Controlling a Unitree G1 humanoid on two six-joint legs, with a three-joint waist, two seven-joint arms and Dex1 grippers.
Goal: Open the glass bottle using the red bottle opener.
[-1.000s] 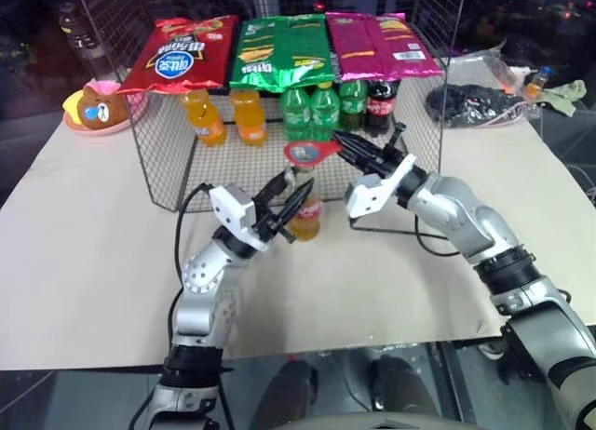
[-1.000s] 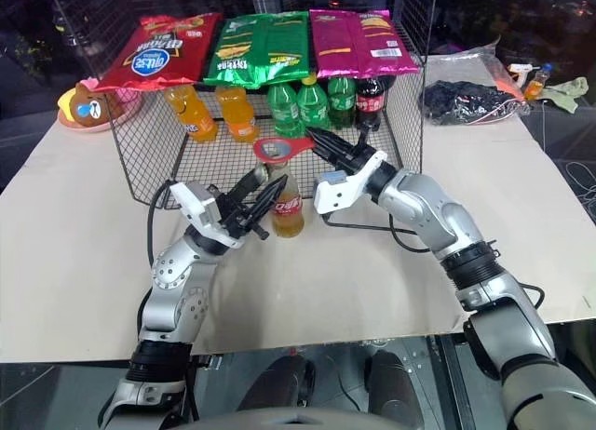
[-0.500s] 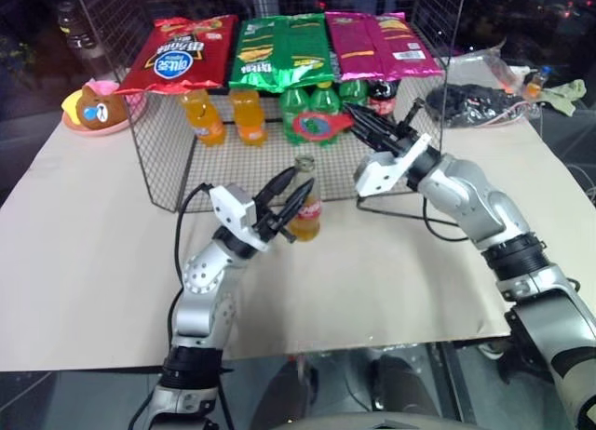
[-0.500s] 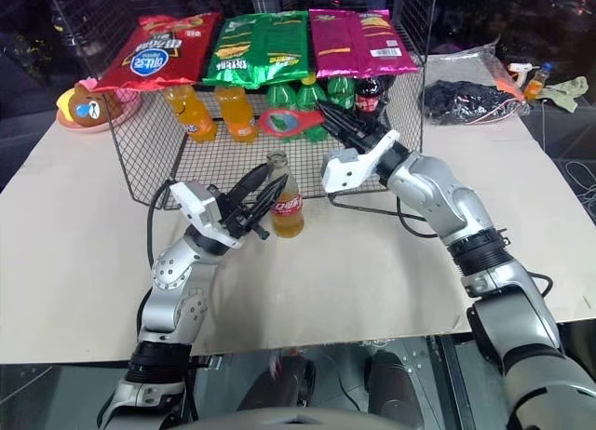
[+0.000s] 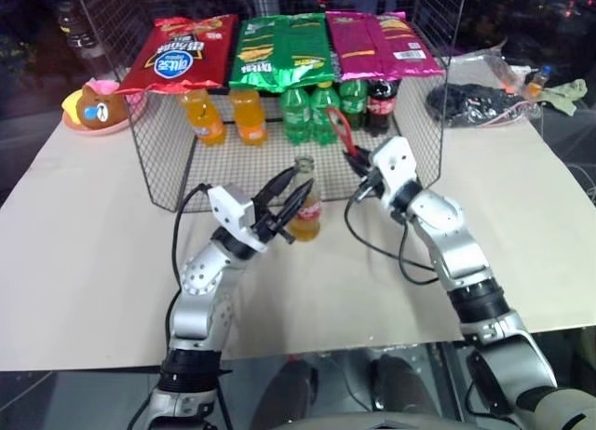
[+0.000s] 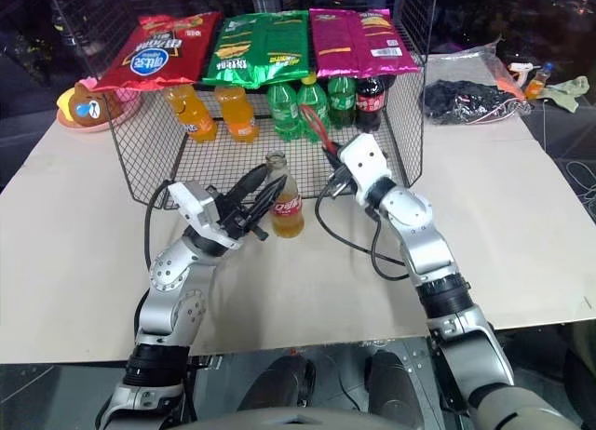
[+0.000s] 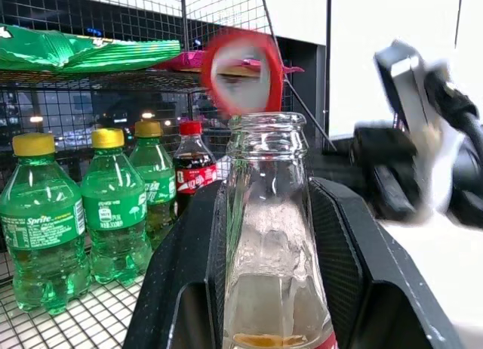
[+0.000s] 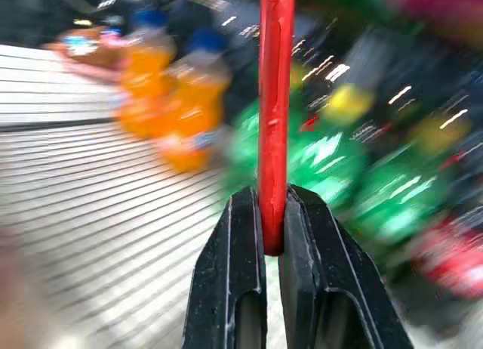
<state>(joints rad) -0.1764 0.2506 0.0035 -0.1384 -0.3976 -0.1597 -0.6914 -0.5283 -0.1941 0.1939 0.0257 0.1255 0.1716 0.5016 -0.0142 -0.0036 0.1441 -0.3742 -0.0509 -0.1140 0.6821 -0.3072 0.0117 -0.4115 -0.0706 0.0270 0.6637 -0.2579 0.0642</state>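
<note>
The right hand [image 5: 352, 156] has come down from above the basket and has rolled, so the red bottle opener [image 5: 339, 130] that was lying flat with its ring facing up is now standing on edge, rising from the fingertips. The left hand [image 5: 284, 195] is staying in the same place as before, and the glass bottle [image 5: 304, 199] has not moved.

Nearest to the robot, the left hand is gripping the glass bottle, with one black finger [image 7: 185, 288] on each side of the lower neck and body. The bottle is standing upright on the beige surface [image 5: 84, 253], just in front of the wire basket [image 5: 163, 160]. Its mouth is showing open, without a cap, and orange drink is filling the lower part.

A little farther, on the right of the bottle and apart from it, the right hand is closed on the handle of the red bottle opener, which is pinched between the two fingers [image 8: 238, 288]. The ring head is pointing up, toward the green bottles [image 5: 307, 109].

Behind, inside the wire basket, orange bottles [image 5: 223, 115], green bottles and one dark cola bottle [image 5: 382, 102] are standing in a row. Snack bags [image 5: 279, 48] are lying on top of the basket. A pink plate with a bear toy [image 5: 93, 109] is sitting at the far left.
</note>
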